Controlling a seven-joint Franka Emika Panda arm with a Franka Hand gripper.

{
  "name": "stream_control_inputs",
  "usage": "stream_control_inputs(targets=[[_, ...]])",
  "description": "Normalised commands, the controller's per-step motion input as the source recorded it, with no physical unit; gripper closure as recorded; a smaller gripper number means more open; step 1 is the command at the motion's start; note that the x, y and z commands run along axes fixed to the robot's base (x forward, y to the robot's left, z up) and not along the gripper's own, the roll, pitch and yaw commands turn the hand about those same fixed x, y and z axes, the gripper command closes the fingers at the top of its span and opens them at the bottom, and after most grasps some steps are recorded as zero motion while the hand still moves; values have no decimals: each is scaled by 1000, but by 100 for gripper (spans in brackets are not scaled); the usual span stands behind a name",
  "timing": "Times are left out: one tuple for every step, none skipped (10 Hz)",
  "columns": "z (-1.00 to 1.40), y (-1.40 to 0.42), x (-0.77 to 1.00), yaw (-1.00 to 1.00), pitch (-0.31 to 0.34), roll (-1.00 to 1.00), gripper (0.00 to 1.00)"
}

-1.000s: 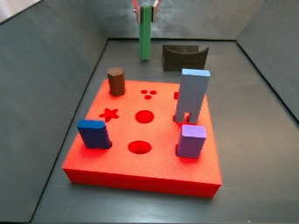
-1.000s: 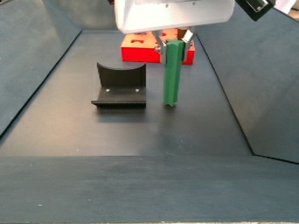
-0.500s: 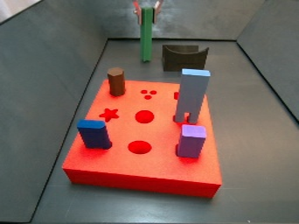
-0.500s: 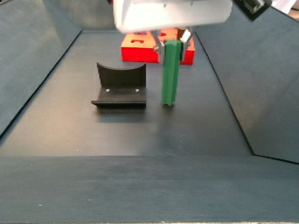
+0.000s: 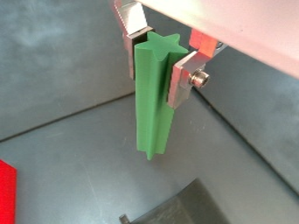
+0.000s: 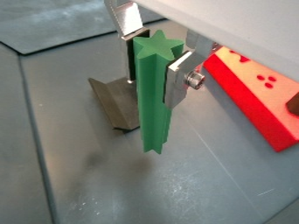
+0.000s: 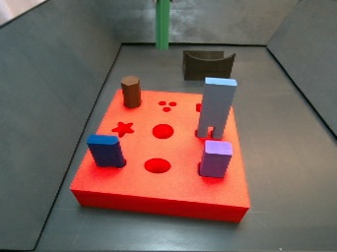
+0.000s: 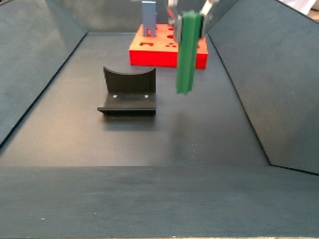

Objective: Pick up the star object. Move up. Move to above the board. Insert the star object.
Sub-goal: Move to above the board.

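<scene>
The star object is a long green star-section prism. In both wrist views it hangs upright between my gripper's (image 5: 158, 54) silver fingers (image 5: 181, 79), shut on its upper end (image 6: 156, 96). In both side views the prism (image 7: 164, 25) (image 8: 188, 51) hangs clear of the floor beside the red board (image 7: 132, 187). The star-shaped hole (image 7: 124, 128) is on the board's left side. In a side view the gripper is out of frame above.
The fixture (image 7: 204, 64) (image 8: 127, 91) stands on the floor beside the prism. On the board stand a brown cylinder (image 7: 132, 92), a tall light-blue block (image 7: 218, 106), a blue block (image 7: 105, 150) and a purple block (image 7: 216, 157). Grey bin walls slope up all round.
My gripper has risen with the green star prism. The prism stood on the floor before and now hangs above it.
</scene>
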Motion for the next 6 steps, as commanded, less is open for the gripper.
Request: stream_control_inputs(targets=[[1000,106,57,170,188,-89,100],[933,87,58,138,170,-78,100],[632,46,31,77,121,-55,100],[509,31,22,61,104,-46,100],[278,16,13,45,88,-30,100],[231,-1000,24,-1000,25,101,100]])
